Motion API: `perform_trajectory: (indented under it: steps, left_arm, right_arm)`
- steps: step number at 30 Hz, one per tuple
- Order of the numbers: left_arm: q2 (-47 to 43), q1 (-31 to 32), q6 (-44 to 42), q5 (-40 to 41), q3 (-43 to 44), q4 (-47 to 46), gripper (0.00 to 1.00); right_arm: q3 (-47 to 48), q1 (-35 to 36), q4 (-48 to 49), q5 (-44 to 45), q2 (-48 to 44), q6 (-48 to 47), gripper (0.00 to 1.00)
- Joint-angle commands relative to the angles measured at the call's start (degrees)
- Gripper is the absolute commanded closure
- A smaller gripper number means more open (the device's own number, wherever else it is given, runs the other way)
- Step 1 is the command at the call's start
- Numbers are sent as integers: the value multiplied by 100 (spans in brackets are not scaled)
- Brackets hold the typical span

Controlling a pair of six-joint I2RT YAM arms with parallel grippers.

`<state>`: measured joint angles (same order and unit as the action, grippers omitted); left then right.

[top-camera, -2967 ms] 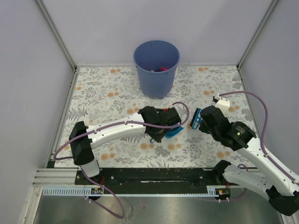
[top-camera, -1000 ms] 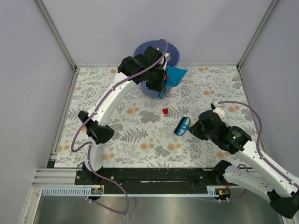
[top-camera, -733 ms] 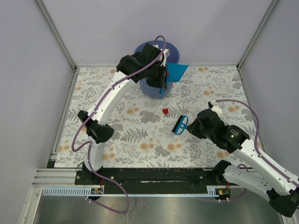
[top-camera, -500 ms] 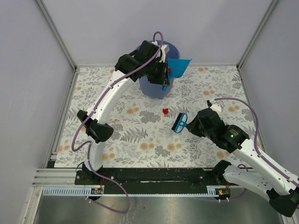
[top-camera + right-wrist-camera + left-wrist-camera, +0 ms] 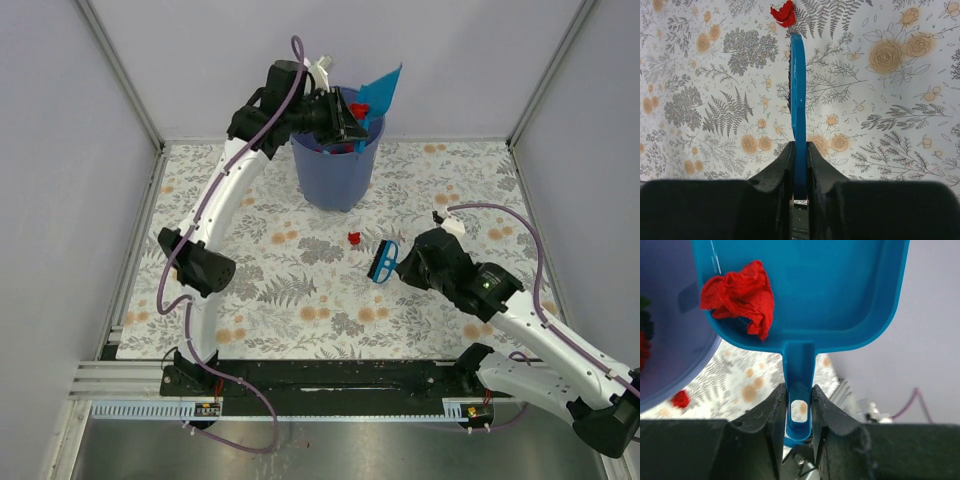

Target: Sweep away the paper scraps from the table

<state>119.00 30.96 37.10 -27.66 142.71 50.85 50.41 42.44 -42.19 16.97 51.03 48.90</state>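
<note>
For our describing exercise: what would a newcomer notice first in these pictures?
The blue dustpan, held by the left arm above the bin at the far edge, holds a red paper scrap. Nearer, the right arm's blue brush is held in the air near a loose red scrap on the flowered table.

This looks like a robotics lab test cell: a small table (image 5: pixel 460 180) with a printed flower cover is boxed in by plain pale wall panels (image 5: pixel 450 60) set in aluminium posts (image 5: pixel 118 72), with two cabled robot arms (image 5: pixel 535 325) bolted to a black rail (image 5: pixel 330 375) at its near edge.
</note>
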Motion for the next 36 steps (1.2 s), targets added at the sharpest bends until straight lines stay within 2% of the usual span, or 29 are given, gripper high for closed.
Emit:
perform_trajectory:
  steps: [1, 6, 9, 11, 16, 18, 21, 25, 28, 32, 36]
  left_arm:
    - [-114, -335, 1410, -1100, -260, -1979, 100]
    - [-254, -661, 3177, -1593, -1086, -4211, 100]
    - [-150, -775, 4100, -1698, -1254, -5398, 100]
    - [-44, -828, 5013, -1751, -1456, -6398, 100]
    - [167, -881, 6956, -1304, -2107, -8842, 100]
    - [299, -872, 7406, -1181, -2090, -9337, 100]
    - [273, -872, 7688, -1066, -2186, -9663, 100]
    - [2, -872, 7549, -1320, -2239, -9542, 100]
    - [-498, -872, 7102, -1636, -2694, -9173, 100]
    - [-1377, -872, 6329, -1971, -3792, -8602, 100]
    - [-2265, -872, 5127, -2261, -4602, -7304, 100]
  right_arm:
    - [179, 28, 247, 149, 39, -171, 100]
    - [206, 37, 264, 131, 118, -162, 100]
    - [188, 37, 264, 114, 153, -153, 100]
    - [179, 37, 282, 96, 171, -144, 100]
    - [179, 37, 326, 8, 259, -83, 100]
    - [179, 37, 352, -27, 303, -39, 100]
    - [171, 28, 396, -80, 347, -13, 100]
    - [319, 37, 484, -80, 504, -91, 100]
    - [626, 28, 615, -27, 750, -240, 100]
    - [987, -7, 1037, 43, 1189, -145, 100]
    - [1391, -392, 1257, -114, 1742, 259, 100]
